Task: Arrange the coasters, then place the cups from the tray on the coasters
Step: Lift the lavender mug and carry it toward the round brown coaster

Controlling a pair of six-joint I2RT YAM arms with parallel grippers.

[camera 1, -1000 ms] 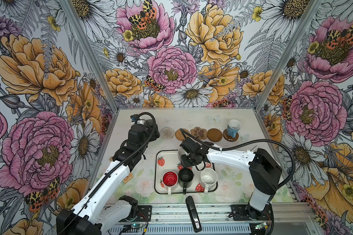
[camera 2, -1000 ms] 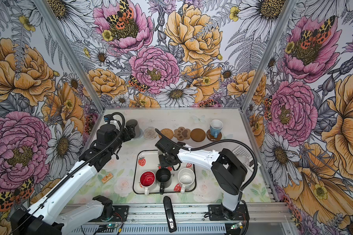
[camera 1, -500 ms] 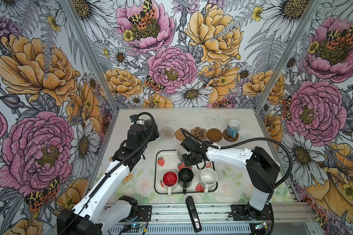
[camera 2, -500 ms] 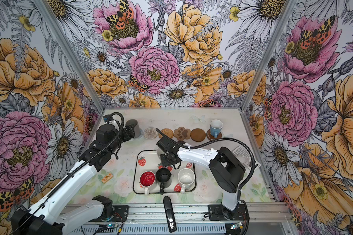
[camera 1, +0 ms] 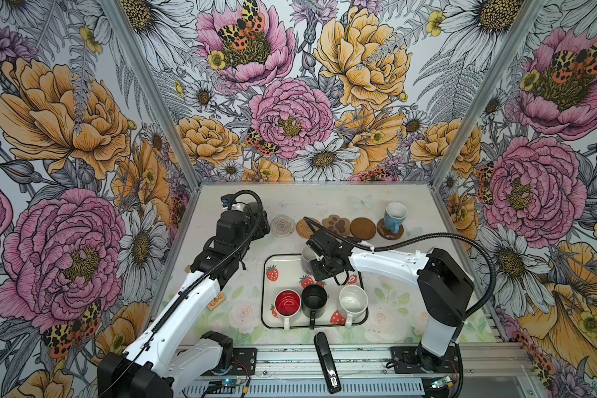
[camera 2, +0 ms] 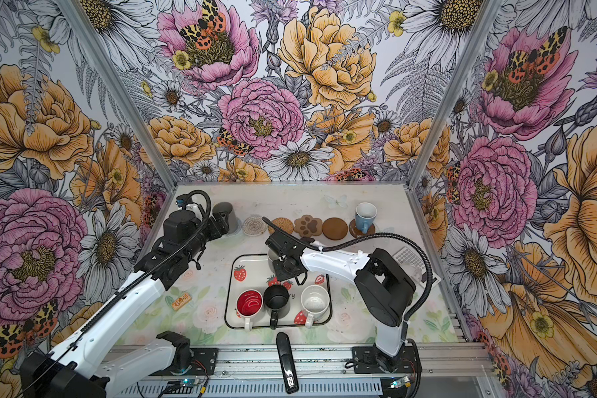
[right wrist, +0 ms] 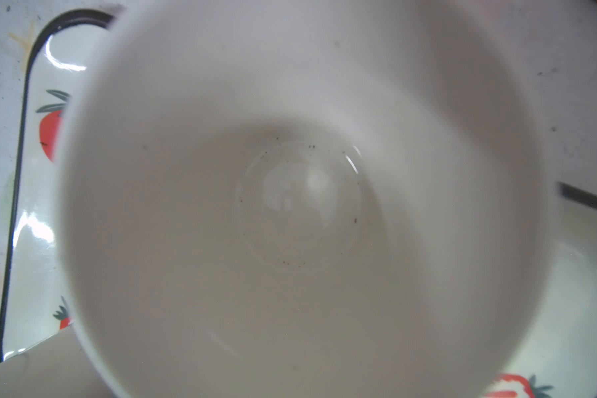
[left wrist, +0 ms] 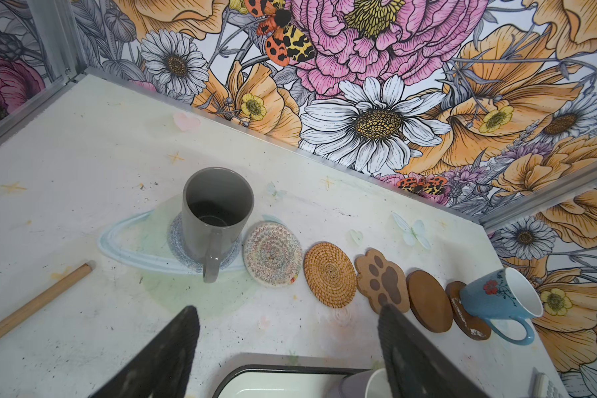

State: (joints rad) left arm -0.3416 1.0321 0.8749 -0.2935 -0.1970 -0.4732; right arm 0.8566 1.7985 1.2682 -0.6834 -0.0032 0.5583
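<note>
The glossy lavender mug (right wrist: pixel 297 206) sits at the far edge of the strawberry-printed tray (camera 1: pixel 269 291), directly under the right fingers (camera 1: pixel 325 268); whether they grip it cannot be told. Ribbed left fingers (left wrist: pixel 176 348) gape wide, empty, short of the grey mug (left wrist: pixel 218 220) on its crocheted coaster (left wrist: pixel 176 238).

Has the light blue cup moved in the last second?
No. The light blue cup still stands on its brown disc coaster at the row's right end, beside the bare brown disc.

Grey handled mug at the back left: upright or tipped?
Upright: the grey handled mug stands mouth-up, its base on the grey-blue crocheted round coaster.
</note>
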